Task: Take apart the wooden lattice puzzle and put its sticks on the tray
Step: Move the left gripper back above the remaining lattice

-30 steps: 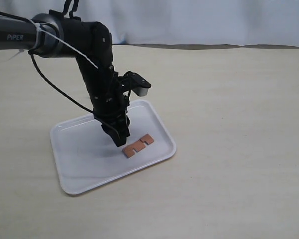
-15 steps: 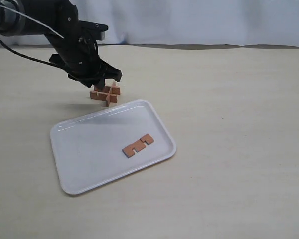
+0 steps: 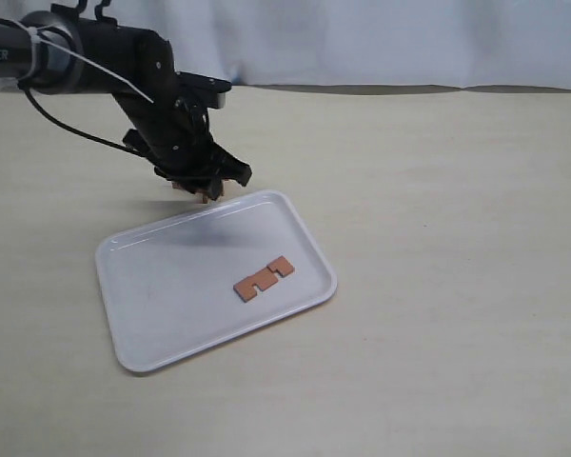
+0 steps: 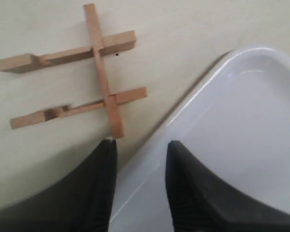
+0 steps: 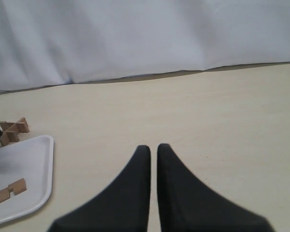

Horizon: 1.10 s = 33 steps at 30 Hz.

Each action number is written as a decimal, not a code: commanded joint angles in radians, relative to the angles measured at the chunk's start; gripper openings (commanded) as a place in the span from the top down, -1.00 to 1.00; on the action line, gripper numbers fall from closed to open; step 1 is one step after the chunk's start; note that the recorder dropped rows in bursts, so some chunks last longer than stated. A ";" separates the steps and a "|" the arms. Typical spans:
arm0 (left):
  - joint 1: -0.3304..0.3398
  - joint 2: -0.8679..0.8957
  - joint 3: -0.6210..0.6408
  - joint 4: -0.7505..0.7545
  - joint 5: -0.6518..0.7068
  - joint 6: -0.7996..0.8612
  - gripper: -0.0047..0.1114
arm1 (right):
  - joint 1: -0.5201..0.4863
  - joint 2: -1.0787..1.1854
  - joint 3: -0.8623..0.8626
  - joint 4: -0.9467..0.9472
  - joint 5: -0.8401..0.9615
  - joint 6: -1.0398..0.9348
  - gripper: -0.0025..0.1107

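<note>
What is left of the wooden lattice puzzle (image 4: pixel 102 79) is three interlocked sticks, lying on the table just beyond the tray's far rim. In the exterior view only a sliver of the puzzle (image 3: pixel 206 196) shows under my left gripper (image 3: pixel 207 183). The left gripper (image 4: pixel 139 145) is open and holds nothing; one fingertip (image 4: pixel 108 147) is right by the end of the long stick. One notched stick (image 3: pixel 264 277) lies on the white tray (image 3: pixel 152 328). My right gripper (image 5: pixel 153 148) is shut and empty, far from the puzzle (image 5: pixel 13 129).
The bare beige table stretches to the right of the tray. A white curtain (image 3: pixel 381 38) closes off the back. The tray's rim (image 4: pixel 183 104) runs under the left gripper's fingers. The right wrist view also shows the tray (image 5: pixel 36 159) and its stick (image 5: pixel 8 191).
My left gripper left the stick on the tray, swung back past the tray's far edge, then came down over the puzzle, which now hides behind it.
</note>
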 commanded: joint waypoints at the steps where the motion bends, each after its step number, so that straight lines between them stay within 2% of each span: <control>1: -0.017 0.021 0.000 0.009 -0.074 -0.005 0.34 | 0.001 -0.004 0.003 -0.001 -0.010 0.000 0.87; 7: -0.015 0.025 0.000 0.065 -0.076 -0.058 0.34 | 0.001 -0.004 0.003 -0.001 -0.010 0.000 0.87; 26: -0.015 0.025 0.000 0.069 -0.078 -0.093 0.34 | 0.001 -0.004 0.003 -0.001 -0.010 0.000 0.87; 33: -0.015 0.032 0.000 0.134 -0.076 -0.145 0.34 | 0.001 -0.004 0.003 -0.001 -0.010 0.000 0.87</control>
